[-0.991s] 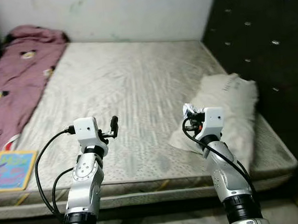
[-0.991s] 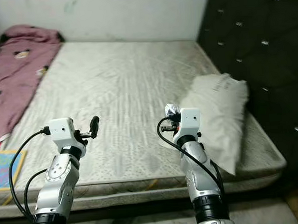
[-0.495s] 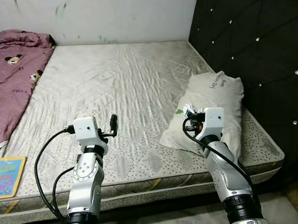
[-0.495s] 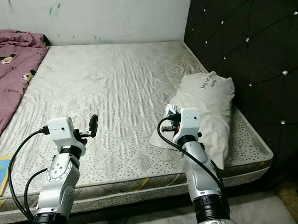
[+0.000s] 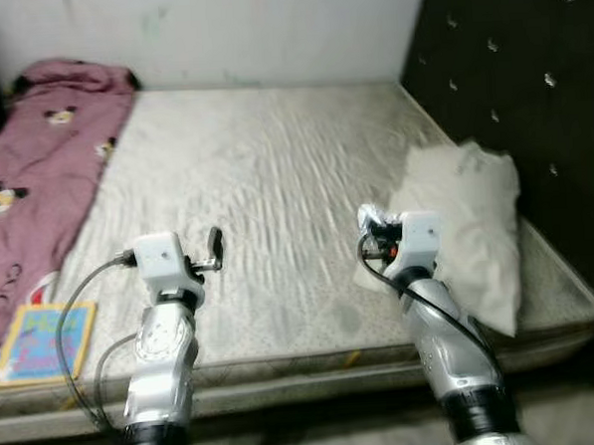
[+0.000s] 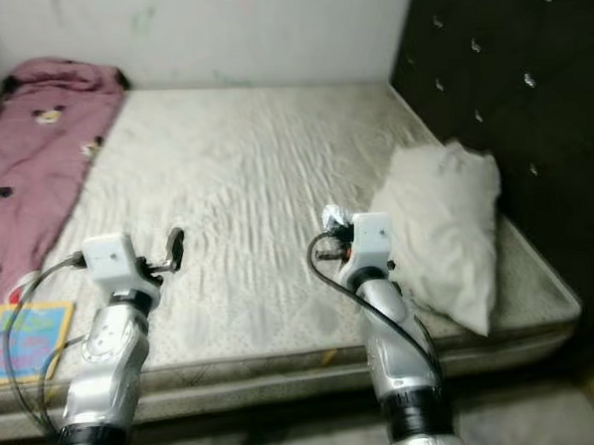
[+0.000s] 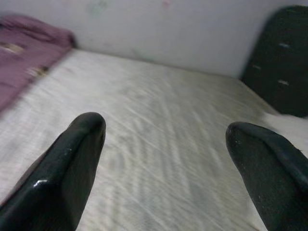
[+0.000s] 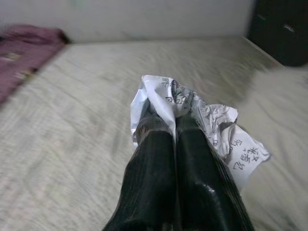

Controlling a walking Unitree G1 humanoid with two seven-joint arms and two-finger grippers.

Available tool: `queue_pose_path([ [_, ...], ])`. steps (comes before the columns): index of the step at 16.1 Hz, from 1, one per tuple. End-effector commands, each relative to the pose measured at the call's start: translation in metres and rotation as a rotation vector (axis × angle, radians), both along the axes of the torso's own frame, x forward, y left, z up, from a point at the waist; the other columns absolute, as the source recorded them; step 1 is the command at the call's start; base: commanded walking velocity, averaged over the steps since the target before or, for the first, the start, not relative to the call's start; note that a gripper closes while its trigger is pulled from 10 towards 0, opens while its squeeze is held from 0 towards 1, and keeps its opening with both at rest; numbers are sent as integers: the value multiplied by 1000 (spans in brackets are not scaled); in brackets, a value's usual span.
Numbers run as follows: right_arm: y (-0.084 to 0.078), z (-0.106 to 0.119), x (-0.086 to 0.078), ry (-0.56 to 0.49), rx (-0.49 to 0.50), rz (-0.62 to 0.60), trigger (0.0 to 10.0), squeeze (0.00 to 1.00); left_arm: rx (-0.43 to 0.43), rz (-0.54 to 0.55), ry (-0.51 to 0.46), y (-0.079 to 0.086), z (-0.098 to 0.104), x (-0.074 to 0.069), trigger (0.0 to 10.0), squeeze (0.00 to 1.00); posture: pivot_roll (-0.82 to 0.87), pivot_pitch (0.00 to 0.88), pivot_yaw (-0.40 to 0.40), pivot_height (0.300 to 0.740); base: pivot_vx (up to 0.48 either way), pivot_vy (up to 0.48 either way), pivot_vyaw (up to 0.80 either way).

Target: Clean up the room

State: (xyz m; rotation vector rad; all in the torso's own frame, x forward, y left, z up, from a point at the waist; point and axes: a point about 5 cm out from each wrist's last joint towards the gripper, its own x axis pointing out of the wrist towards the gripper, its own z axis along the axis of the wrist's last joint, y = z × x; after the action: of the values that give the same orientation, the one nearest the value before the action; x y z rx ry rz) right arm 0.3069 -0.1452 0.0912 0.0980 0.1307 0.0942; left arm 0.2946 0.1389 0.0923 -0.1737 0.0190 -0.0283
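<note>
Your right gripper (image 8: 175, 126) has its jaws clamped on a crumpled paper (image 8: 211, 126), printed with text; in the head view that paper (image 5: 368, 217) sits at centre right, held above the bed (image 5: 275, 184) near its front edge. Your left gripper (image 7: 166, 139) has jaws wide apart with nothing between them, and hangs at lower left over the mattress.

What changed: the whole head view has swung and blurred against half a second ago, so you are turning or stepping. The book (image 5: 42, 341) at the lower left edge now shows more fully and the blanket (image 5: 44, 156) at upper left takes more of the frame. The pillow (image 5: 466, 224) lies at right against the dark headboard (image 5: 508, 72). Both arms keep the same pose relative to the body, and the paper stays in the jaws.

Meaning, as a judgement: the trash is picked, and you are in the carry phase. No bin is visible yet, so keep the grip shut while moving. The book looks like the next thing to tidy.
</note>
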Motion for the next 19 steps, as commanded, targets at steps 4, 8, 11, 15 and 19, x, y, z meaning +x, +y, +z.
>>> queue_pose_path([
  [4, 4, 4, 2, -15, 8, 7, 10000, 0, 34, 20, -17, 7, 2, 0, 10000, 0, -12, 0, -51, 740, 0, 360, 0],
  [8, 6, 6, 4, -20, 11, 16, 10000, 0, 45, 4, -32, 6, 3, 0, 10000, 0, -11, 0, -50, 740, 0, 0, 0],
  [11, 5, 13, 3, -65, 63, 3, 10000, 0, 74, 10, -9, 12, -1, -2, 10000, 0, -10, 0, -46, 740, 0, 0, 0],
  [15, -2, 14, -4, -78, 79, -28, 10000, 0, 173, -17, -37, 26, 8, -11, 10000, 0, -1, 0, -35, 740, 0, 0, 0],
  [19, -17, 4, -30, -42, 57, -62, 10000, 0, 225, 68, 53, 43, -2, -43, 10000, 0, 3, 0, -15, 740, 0, 0, 0],
])
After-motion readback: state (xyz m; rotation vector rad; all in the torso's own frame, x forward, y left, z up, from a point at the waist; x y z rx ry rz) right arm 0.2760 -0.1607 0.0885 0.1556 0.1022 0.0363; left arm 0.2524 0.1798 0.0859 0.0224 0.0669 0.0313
